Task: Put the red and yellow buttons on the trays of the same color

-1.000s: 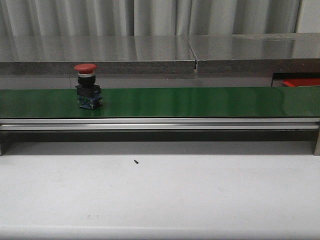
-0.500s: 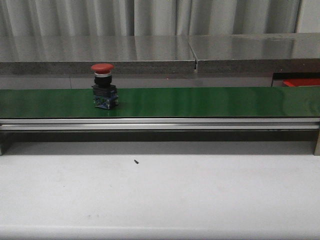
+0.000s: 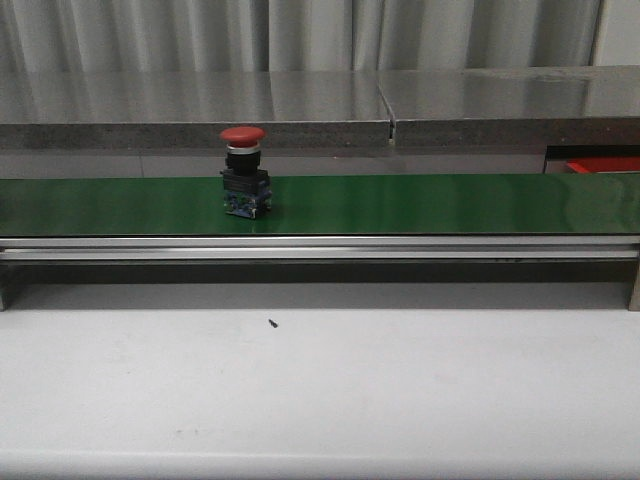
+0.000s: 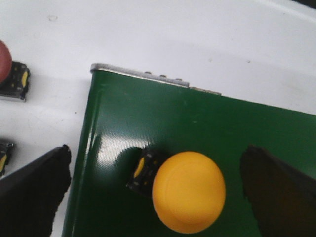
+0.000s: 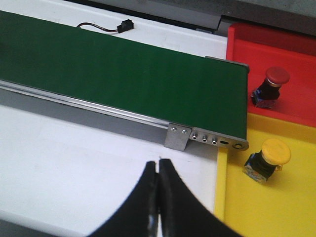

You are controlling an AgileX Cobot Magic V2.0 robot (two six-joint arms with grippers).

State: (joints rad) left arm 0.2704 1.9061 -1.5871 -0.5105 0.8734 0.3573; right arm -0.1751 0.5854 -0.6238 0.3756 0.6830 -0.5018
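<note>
Rightward along the green conveyor belt (image 3: pixel 400 203), the red mushroom-head push button on a black-and-blue switch body (image 3: pixel 245 172) is travelling: it has shifted from far left toward left of centre in the front view, standing upright with its long axis vertical. Left gripper (image 4: pixel 153 197): fingers spread wide, straddling a yellow dome-capped button (image 4: pixel 188 191) sitting upright on the belt's end near the lower centre of the left wrist view, not yet pinching it. Right gripper (image 5: pixel 158 195): fingers pressed together, empty, hovering over white tabletop (image 5: pixel 74 163) at lower centre, with the red plastic tray (image 5: pixel 296 94) and yellow plastic tray (image 5: pixel 276 207) lying at right, each already holding one matching button. Brands, labels, writing: none legible.
</note>
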